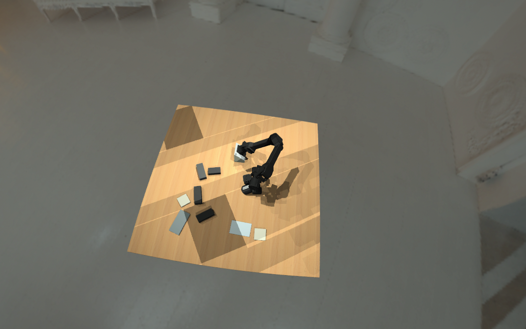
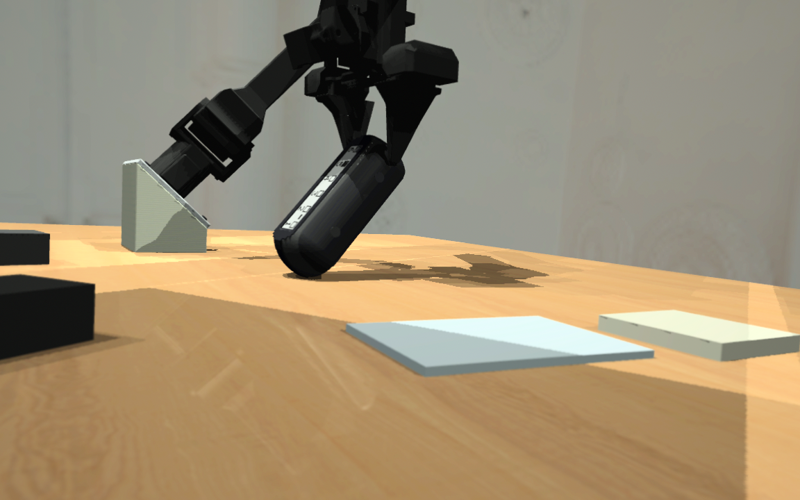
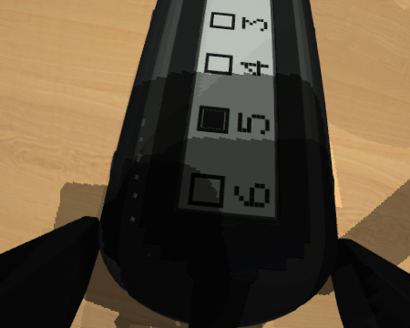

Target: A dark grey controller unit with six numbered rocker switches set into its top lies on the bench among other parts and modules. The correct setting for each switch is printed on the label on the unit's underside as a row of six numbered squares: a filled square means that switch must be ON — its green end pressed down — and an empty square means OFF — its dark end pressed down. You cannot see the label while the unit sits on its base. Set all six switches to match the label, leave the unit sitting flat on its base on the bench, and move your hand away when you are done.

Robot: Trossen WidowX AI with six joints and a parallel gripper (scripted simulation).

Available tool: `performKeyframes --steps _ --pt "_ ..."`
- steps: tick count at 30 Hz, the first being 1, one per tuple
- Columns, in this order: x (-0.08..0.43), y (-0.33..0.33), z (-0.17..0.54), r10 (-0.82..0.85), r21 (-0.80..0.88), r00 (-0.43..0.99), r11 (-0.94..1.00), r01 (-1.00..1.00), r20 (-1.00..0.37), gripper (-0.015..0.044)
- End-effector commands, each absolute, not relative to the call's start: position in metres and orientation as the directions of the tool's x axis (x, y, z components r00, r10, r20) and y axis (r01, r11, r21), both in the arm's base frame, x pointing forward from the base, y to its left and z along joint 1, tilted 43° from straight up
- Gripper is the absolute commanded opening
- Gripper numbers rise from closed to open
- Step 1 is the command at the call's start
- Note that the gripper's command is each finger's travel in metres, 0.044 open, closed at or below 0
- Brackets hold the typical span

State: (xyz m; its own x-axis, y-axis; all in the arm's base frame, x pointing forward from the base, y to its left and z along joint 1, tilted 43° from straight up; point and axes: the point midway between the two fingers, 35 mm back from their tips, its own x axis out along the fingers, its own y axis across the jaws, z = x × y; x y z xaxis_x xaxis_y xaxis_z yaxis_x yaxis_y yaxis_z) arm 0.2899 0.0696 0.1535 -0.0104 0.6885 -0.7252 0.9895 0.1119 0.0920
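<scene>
Pinches tilted controller (image 1: 246,188) (image 2: 346,208) (image 3: 169,114) in pincer (image 1: 252,188) (image 2: 371,154) (image 3: 218,243), low end against wooden surface (image 1: 285,249) (image 2: 514,428) (image 3: 55,68). Shows shadow patches across wood, grey floor (image 1: 72,163) around, pale column (image 1: 338,22) beyond.

From my station I see a wooden bench (image 1: 281,245) (image 2: 278,447) carrying dark blocks (image 1: 204,214) (image 2: 30,317), a pale blue plate (image 1: 240,228) (image 2: 496,342), a grey plate (image 1: 179,222) and two cream tiles (image 1: 260,234) (image 2: 701,329), all lying flat.
</scene>
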Motion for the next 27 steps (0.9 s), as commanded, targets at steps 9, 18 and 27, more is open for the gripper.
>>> performKeyframes --steps 9,18,27 --pt "0.292 0.057 0.147 0.674 0.09 -0.012 0.116 0.989 -0.739 0.0338" --pt "0.293 0.05 0.144 0.674 0.089 -0.012 0.116 0.989 -0.739 0.0338" --pt "0.294 0.044 0.141 0.673 0.089 -0.012 0.116 0.989 -0.739 0.0338"
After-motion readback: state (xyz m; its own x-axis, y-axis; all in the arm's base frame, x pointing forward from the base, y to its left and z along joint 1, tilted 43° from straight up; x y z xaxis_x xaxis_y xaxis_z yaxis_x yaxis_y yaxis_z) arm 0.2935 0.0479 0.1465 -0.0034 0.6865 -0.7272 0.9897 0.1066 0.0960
